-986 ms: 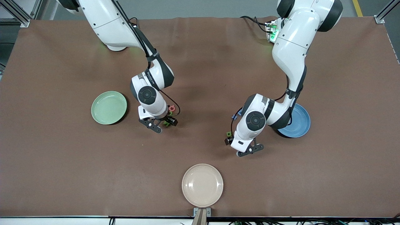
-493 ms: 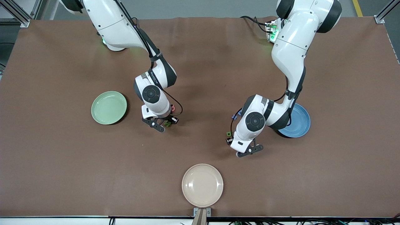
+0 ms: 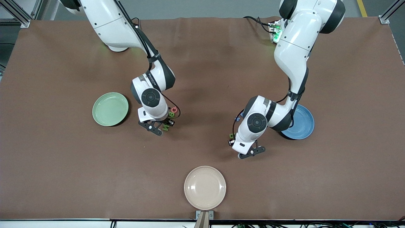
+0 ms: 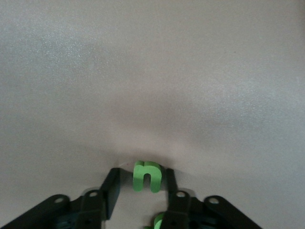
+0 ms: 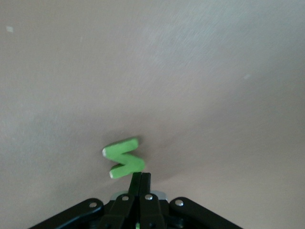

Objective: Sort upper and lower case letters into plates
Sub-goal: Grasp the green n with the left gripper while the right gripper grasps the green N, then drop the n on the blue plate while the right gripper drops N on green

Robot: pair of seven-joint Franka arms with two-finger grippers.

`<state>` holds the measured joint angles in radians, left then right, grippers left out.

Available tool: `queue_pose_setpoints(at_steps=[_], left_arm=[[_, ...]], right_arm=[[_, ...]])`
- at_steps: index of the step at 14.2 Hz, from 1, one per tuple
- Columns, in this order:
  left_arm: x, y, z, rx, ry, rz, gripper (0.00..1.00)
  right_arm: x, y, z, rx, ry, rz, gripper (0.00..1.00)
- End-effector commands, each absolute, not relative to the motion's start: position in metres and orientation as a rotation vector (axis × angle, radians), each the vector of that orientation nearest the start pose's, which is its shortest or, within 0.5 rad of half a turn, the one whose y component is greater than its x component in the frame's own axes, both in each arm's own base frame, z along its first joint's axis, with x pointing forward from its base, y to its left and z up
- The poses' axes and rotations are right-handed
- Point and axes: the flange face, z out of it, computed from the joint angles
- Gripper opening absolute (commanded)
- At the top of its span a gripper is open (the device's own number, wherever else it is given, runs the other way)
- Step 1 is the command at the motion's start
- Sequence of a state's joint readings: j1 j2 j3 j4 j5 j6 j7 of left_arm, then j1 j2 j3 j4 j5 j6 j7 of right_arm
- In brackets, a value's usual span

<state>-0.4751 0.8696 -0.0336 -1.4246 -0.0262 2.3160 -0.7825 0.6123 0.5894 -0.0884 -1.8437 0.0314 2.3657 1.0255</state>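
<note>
Pick-up stage of the letter sort, both arms low over the brown worktop [image 3: 202, 63]. The left end effector [image 4: 142, 175] brackets a green lower-case "n" [image 4: 147, 175]: one pad touches it and the other stands just apart, so it is not yet grasping. The n lies nearer the front camera than the blue plate [image 3: 305, 126].

The right end effector [image 5: 141, 177] is clenched, with a green zigzag letter [image 5: 124, 158] at its tips. Whether a corner is pinched cannot be told. This piece reads as z or N and lies beside the mint green plate [image 3: 110, 109], near a red-pink letter [image 3: 173, 109].

The next move probably calls for a firm hold on the n, then a lift toward one plate — which case goes where is not marked. The cream plate [image 3: 205, 187] is apart from the work, and a green letter beside the red-pink one reads as B.
</note>
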Motion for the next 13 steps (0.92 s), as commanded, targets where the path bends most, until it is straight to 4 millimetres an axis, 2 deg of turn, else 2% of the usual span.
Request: queue_pose_setpoints(at_steps=[1,3,4,5,6,7,8,9,10,11,13], left_arm=[[0.639,-0.357,0.173,-3.160,-0.487,0.003,0.28],[0.641,-0.355,0.174,-3.159,-0.491,-0.001,0.18],[0.643,-0.352,0.179,-3.161,-0.490,-0.011,0.14],[0.645,-0.350,0.185,-3.161,-0.492,-0.011,0.11],[0.649,-0.346,0.199,-3.164,-0.500,-0.034,0.09],[0.651,-0.341,0.205,-3.157,-0.506,-0.029,0.09],[0.652,-0.331,0.219,-3.143,-0.516,-0.001,0.09],[0.648,-0.325,0.230,-3.126,-0.511,0.038,0.09],[0.645,-0.321,0.242,-3.119,-0.489,0.061,0.09],[0.640,-0.309,0.254,-3.112,-0.462,0.087,0.09],[0.618,-0.281,0.277,-3.109,-0.373,0.126,0.09]], right_arm=[[0.555,0.301,0.223,-3.125,0.764,0.056,0.00],[0.561,0.289,0.230,-3.125,0.739,0.053,0.00],[0.562,0.289,0.230,-3.126,0.736,0.053,0.00],[0.562,0.288,0.228,-3.121,0.749,0.052,0.07],[0.565,0.288,0.227,-3.112,0.762,0.047,0.38],[0.568,0.282,0.227,-3.104,0.779,0.045,0.44],[0.572,0.279,0.229,-3.086,0.799,0.034,0.53],[0.575,0.278,0.230,-3.073,0.804,0.019,0.92],[0.575,0.281,0.228,-3.066,0.797,0.006,1.00],[0.572,0.289,0.224,-3.067,0.755,-0.013,1.00],[0.570,0.301,0.200,-3.070,0.616,-0.065,1.00]])
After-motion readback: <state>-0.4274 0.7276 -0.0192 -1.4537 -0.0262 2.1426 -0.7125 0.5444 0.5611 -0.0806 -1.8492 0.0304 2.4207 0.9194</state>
